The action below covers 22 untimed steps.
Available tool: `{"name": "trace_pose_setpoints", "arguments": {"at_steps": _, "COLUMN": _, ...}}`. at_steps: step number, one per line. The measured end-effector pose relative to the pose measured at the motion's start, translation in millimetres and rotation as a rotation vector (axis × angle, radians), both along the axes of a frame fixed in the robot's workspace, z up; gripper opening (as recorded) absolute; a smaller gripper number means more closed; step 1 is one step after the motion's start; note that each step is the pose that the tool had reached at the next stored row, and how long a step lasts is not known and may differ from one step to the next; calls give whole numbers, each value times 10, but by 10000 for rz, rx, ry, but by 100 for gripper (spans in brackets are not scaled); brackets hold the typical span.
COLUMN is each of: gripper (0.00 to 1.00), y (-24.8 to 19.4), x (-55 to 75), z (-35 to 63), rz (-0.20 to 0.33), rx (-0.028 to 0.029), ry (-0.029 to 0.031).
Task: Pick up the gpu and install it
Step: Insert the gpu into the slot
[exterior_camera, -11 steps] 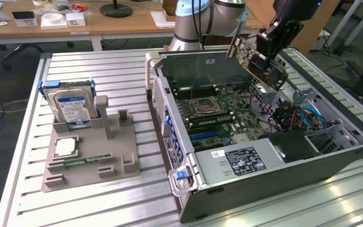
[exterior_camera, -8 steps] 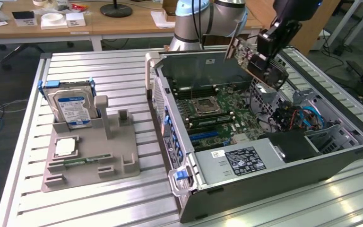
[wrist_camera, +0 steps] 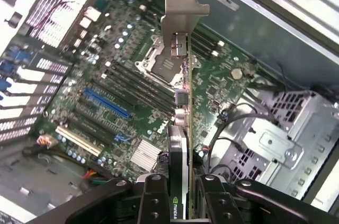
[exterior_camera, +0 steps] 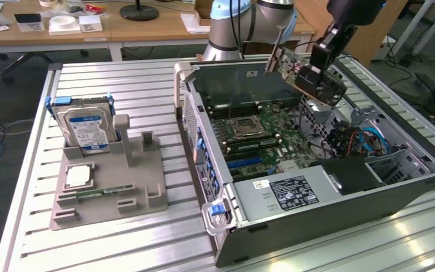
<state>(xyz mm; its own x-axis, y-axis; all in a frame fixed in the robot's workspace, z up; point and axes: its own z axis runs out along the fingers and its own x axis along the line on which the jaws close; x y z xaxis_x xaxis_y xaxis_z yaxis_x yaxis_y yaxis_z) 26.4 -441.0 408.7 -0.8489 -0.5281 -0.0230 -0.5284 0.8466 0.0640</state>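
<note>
The gpu (exterior_camera: 302, 72), a green card with a black cooler and a silver end bracket, hangs tilted in the air above the far side of the open computer case (exterior_camera: 338, 215). My gripper (exterior_camera: 322, 59) is shut on it, coming down from above. In the wrist view the gpu (wrist_camera: 183, 123) shows edge-on between my gripper (wrist_camera: 183, 195) fingers, its bracket (wrist_camera: 180, 17) pointing away. Below it lies the motherboard (wrist_camera: 122, 91) with a blue slot (wrist_camera: 106, 102) and a white slot (wrist_camera: 77, 140). The card is clear of the board.
A grey fixture tray (exterior_camera: 138, 187) at the exterior view's left holds a hard drive (exterior_camera: 88, 129), a processor chip (exterior_camera: 79, 175) and a memory stick (exterior_camera: 100, 192). Inside the case are cables (exterior_camera: 361, 139) and a drive cage (wrist_camera: 275, 144). A wooden desk (exterior_camera: 157, 28) stands behind.
</note>
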Motion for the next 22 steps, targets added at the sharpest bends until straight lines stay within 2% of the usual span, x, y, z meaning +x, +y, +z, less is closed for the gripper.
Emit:
{"name": "trace_pose_setpoints", "arguments": {"at_steps": 17, "gripper": 27, "y": 0, "x": 0, "z": -10, "rz": 2891, "rx": 0, "ry": 0}}
{"name": "trace_pose_setpoints", "arguments": {"at_steps": 22, "gripper": 27, "y": 0, "x": 0, "z": -11, "rz": 3423, "rx": 1, "ry": -1}}
